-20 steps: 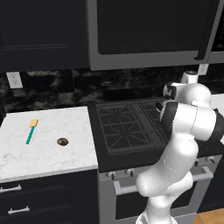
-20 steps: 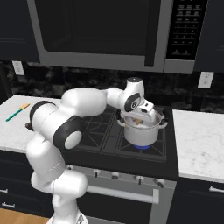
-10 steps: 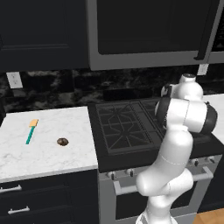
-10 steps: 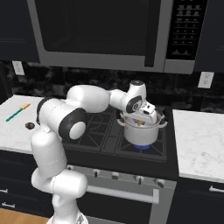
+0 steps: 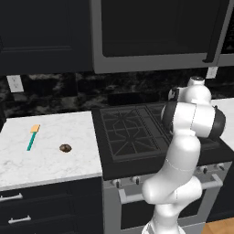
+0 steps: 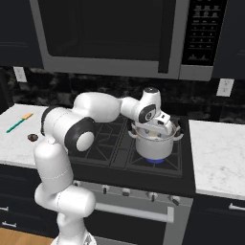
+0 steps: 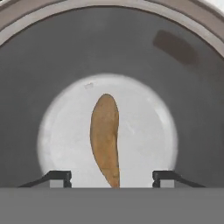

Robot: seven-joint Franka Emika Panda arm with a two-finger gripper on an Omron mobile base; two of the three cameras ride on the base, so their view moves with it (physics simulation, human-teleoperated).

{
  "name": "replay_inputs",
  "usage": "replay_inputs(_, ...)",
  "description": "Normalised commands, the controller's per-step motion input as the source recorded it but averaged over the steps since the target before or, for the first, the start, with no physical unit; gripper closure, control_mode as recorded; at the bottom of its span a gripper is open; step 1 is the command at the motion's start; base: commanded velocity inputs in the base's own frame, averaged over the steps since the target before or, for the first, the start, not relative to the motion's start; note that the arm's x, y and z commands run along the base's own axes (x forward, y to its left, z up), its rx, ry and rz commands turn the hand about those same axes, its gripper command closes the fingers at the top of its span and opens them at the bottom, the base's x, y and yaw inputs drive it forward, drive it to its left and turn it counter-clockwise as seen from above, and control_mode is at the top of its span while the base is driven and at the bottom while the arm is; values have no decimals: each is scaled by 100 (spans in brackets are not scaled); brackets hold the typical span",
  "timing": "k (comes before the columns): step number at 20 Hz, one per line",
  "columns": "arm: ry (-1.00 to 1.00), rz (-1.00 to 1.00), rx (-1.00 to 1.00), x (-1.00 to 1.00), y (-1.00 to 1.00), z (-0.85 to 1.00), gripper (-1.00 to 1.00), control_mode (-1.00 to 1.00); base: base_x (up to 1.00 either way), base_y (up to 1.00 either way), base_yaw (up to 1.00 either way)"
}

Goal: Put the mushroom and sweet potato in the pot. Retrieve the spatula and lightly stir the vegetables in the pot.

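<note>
So far, one of the two vegetables looks delivered: the sweet potato (image 7: 105, 139) lies on the pale round floor of the pot (image 6: 154, 141), a slim, tapered orange-brown piece with a slight curve, seen from straight above. The gripper (image 7: 112, 178) hangs over the pot's mouth with its two dark fingertips spread well apart on either side of the sweet potato and nothing between them touching either pad, so it reads as open and empty. The pot is a squat, shiny silver vessel with dark handle parts, sitting on a right-hand burner of the black stove (image 5: 132, 132) (a blue flame glows beneath it). Judging from this, most of the task remains. The mushroom (image 5: 65, 148), a small round dark-brown lump, sits on the white marble counter (image 5: 50, 162) to the left of the stove. Near it, slightly farther back, lies the spatula (image 5: 33, 137), with a long teal handle and a small yellow-orange blade; it is untouched, and no stirring has begun.
</note>
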Motion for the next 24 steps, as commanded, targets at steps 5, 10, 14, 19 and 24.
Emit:
replay_inputs(5, -4, 0, 3, -2, 0, 19, -100, -100, 0, 0, 0)
replay_inputs(10, -20, 0, 0, -50, 9, 97, -100, -100, 0, 0, 0)
replay_inputs(14, -9, 2, -1, -47, 7, 45, -100, -100, 0, 0, 0)
replay_inputs(19, -6, 9, 0, -43, 17, 1, -100, -100, 0, 0, 0)
replay_inputs(24, -17, 16, 0, -98, 90, 17, -100, -100, 0, 0, 0)
